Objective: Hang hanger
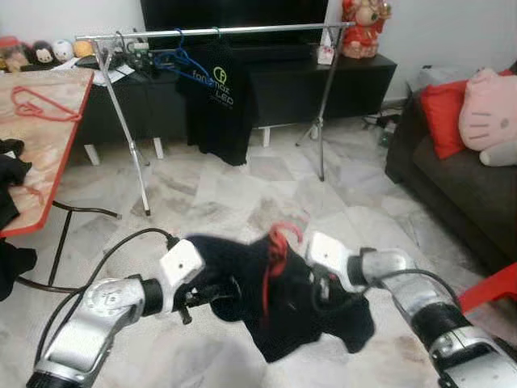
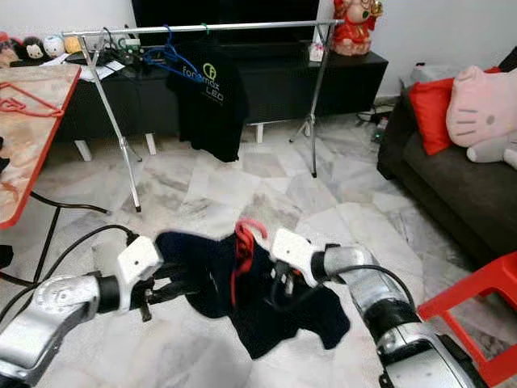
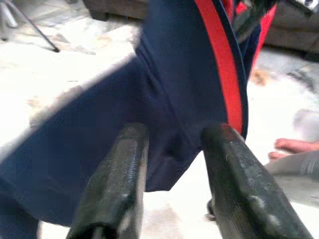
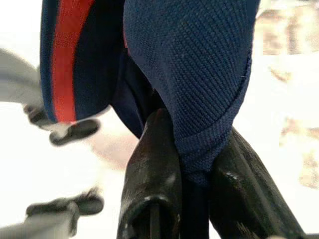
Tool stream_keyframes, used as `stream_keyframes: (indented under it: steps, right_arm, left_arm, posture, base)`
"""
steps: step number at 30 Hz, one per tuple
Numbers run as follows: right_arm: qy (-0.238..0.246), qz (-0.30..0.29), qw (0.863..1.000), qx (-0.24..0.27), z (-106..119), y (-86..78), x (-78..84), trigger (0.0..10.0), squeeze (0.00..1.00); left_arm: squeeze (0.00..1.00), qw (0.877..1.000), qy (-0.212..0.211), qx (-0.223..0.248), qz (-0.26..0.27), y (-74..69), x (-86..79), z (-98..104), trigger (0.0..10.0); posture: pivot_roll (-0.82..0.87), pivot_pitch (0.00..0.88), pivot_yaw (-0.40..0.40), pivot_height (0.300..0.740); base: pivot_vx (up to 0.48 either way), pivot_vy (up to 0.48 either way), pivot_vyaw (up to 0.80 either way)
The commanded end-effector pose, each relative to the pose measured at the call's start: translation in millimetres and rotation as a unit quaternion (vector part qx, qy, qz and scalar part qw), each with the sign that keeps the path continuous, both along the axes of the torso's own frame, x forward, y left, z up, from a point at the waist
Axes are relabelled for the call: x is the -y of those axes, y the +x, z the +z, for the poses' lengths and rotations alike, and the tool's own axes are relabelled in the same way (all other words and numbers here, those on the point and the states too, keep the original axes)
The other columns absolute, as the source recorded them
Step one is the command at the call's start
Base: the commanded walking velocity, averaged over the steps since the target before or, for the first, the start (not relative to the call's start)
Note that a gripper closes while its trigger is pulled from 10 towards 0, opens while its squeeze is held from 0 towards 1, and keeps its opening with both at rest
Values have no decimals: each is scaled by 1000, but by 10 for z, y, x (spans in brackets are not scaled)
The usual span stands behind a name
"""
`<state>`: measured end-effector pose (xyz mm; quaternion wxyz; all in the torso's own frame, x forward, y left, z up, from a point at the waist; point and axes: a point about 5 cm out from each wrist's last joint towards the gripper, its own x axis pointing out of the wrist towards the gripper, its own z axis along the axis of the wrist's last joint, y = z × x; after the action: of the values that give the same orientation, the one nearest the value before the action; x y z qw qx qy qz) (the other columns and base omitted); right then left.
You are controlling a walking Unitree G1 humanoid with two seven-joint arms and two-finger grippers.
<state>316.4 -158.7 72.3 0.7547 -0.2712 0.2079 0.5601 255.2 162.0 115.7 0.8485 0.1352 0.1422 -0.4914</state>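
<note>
Between your arms, the dark navy garment on its red plastic hanger (image 1: 277,242) hangs low; right gripper (image 4: 192,184) pinches its fabric, left gripper (image 3: 172,164) stands parted beside it; the silver metal clothes rail (image 1: 218,32) lies well ahead.

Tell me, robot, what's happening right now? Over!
Right claw pinching the navy shirt. Left claw open beside it. Red hanger inside the shirt. Rack ahead across bare floor, black shirt hanging there.
</note>
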Motion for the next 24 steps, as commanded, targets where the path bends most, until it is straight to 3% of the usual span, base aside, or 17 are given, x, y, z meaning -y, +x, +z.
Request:
stream_keyframes:
  steps: [1,6,20,21,22,24]
  right_arm:
    - [2,19,1000,4,71,19,21,0,0]
    - [-15,45,999,-8,64,-7,45,0,0]
    - [1,137,990,-29,130,-139,-28,0,0]
    - [0,138,990,-27,134,-136,-28,0,0]
    - [0,139,990,-25,141,-132,-30,0,0]
    - [2,142,990,-22,156,-128,-40,0,0]
  left_arm:
    - [1000,1000,-9,-5,-23,-43,-1,76,10000]
    - [1000,998,-6,-22,-54,-90,37,66,10000]
    - [1000,998,-13,-23,-60,-29,160,6,10000]
    - [569,998,-9,-26,-61,-30,162,-8,10000]
    - [0,997,-3,-34,-69,-46,166,-34,10000]
    - [0,996,2,-39,-76,-61,174,-73,10000]
  posture:
    - [10,0,-63,740]
    - [8,0,-69,740]
    - [-9,0,-72,740]
    - [-10,0,-71,740]
    - [-10,0,-71,740]
    - [-12,0,-70,740]
  base:
    - [0,0,0]
    - [0,0,0]
    - [0,0,0]
    - [0,0,0]
    - [0,0,0]
    - [0,0,0]
